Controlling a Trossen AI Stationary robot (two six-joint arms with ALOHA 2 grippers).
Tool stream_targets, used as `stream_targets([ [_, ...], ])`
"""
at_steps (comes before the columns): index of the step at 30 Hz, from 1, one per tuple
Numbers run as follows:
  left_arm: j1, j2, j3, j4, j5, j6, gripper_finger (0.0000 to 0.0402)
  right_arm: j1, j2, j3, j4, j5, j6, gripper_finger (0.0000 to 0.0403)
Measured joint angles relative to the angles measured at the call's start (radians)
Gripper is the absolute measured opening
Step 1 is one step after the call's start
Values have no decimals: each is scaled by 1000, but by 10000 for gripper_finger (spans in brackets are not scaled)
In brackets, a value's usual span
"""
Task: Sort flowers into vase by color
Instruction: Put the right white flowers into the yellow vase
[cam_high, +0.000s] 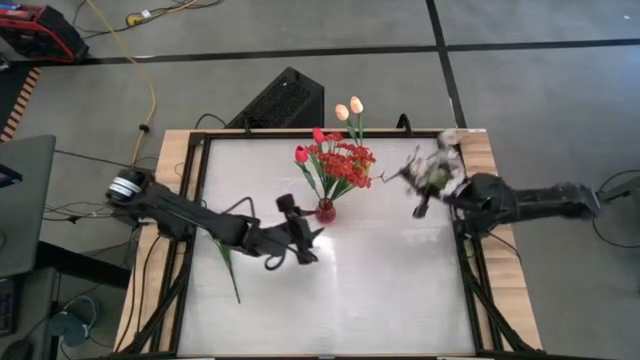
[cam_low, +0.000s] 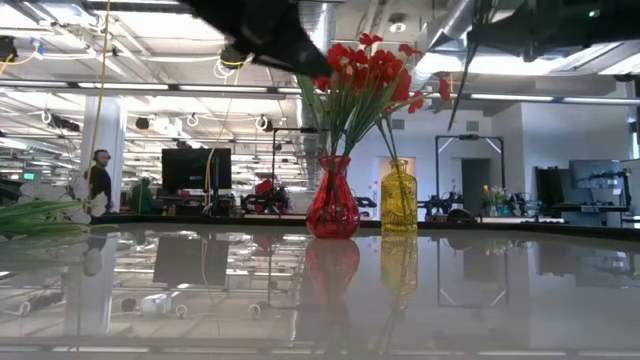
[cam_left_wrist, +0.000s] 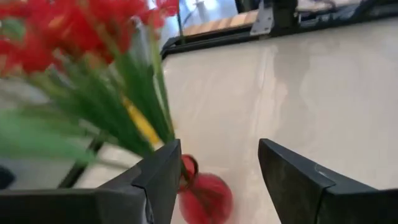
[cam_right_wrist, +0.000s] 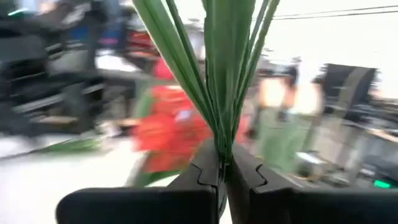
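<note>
A red glass vase (cam_high: 326, 210) (cam_low: 332, 200) stands mid-table holding red tulips and small red blossoms (cam_high: 338, 163). Behind it a yellow vase (cam_low: 398, 197) holds pale yellow-peach tulips (cam_high: 350, 107). My left gripper (cam_high: 300, 235) (cam_left_wrist: 217, 180) is open just left of the red vase, above the table. My right gripper (cam_high: 428, 198) (cam_right_wrist: 224, 177) is raised over the table's right part, shut on a sprig of tiny white blossoms (cam_high: 438, 165). Another white sprig (cam_low: 45, 212) with a green stem (cam_high: 228, 265) lies flat on the table's left part. My right gripper pinches the sprig's bundled green stems (cam_right_wrist: 222, 146) between its two shut fingers. The stems and narrow leaves fan out beyond the fingers. The sprig is lifted clear of the table, and its lower stem end (cam_low: 455, 95) hangs below the gripper.
The table has a raised dark frame (cam_high: 200, 150) and wooden side strips (cam_high: 165, 160). A black box (cam_high: 285, 100) sits behind the far edge. The near half of the table (cam_high: 350, 300) is bare white surface. A person (cam_low: 98, 180) stands far off in the room.
</note>
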Motion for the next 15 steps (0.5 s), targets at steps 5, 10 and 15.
stream_targets([
  [5,2,-85,-192,230,11,-50,205,-203,-62,11,-14,-10,8,32],
  [10,4,-98,-317,453,7,-74,206,-433,31,68,-1,-197,69,32],
  [15,4,-97,-328,494,13,-102,206,-648,259,179,9,-523,172,32],
])
